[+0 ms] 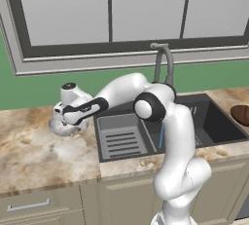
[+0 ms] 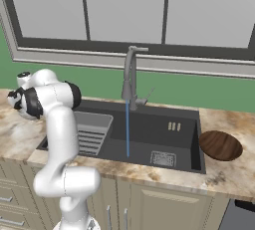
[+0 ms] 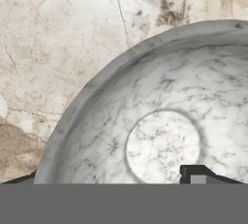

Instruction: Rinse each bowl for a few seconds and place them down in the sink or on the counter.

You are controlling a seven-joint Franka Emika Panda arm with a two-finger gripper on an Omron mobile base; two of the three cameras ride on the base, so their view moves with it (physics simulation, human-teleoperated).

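Note:
The speckled grey-white bowl (image 1: 60,128) (image 3: 164,121) sits upright on the counter (image 1: 34,156) just left of the sink (image 1: 221,126). My gripper (image 1: 63,121) (image 3: 109,179) hangs right over it, pointing down. Its jaws are open and straddle the near rim: one dark fingertip (image 3: 196,174) is inside the bowl, the other is outside at the lower left. The dark reddish-brown bowl (image 1: 241,114) (image 2: 220,145) rests on the counter right of the sink, far from the gripper.
The grey gooseneck faucet (image 1: 164,63) (image 2: 130,74) pours a thin blue stream of water (image 2: 127,129) into the dark basin. A grey slotted insert tray (image 1: 124,139) (image 2: 92,134) fills the sink's left part. A window runs behind the counter.

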